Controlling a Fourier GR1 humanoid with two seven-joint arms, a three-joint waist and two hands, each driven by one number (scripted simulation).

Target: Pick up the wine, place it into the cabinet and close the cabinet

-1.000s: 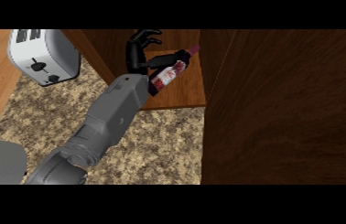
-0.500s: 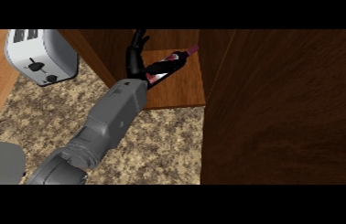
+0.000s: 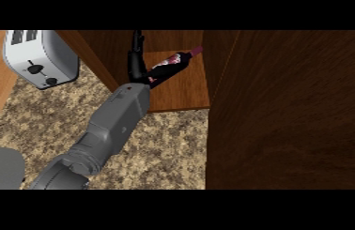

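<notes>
Since a second ago, arm hardly moved: left hand (image 3: 136,67) still over the cabinet's floor near its front, wine bottle (image 3: 170,67) barely shifted, neck turned toward the cabinet's back and right. Fingers (image 3: 138,39), earlier spread and curled above the bottle, now drawn up into a narrow dark line pointing at the cabinet's back.

Pale label on the bottle, with a reddish patch; no writing legible on it. No brand readable on the toaster (image 3: 40,55) either.

Bottle tilted inside the cabinet, just right of the hand and touching it at the lower end, reddish cap toward the cabinet's far right corner. Whether fingers wrap the bottle or merely lie beside it: cannot tell, contact area too dark. How far open the fingers are likewise cannot tell.

Grey forearm (image 3: 114,126) running from the cabinet's front edge down across the speckled surface (image 3: 166,144). Toaster left of the cabinet, on the surface. Dark wooden cabinet door (image 3: 284,111) standing open at the cabinet's right side.
</notes>
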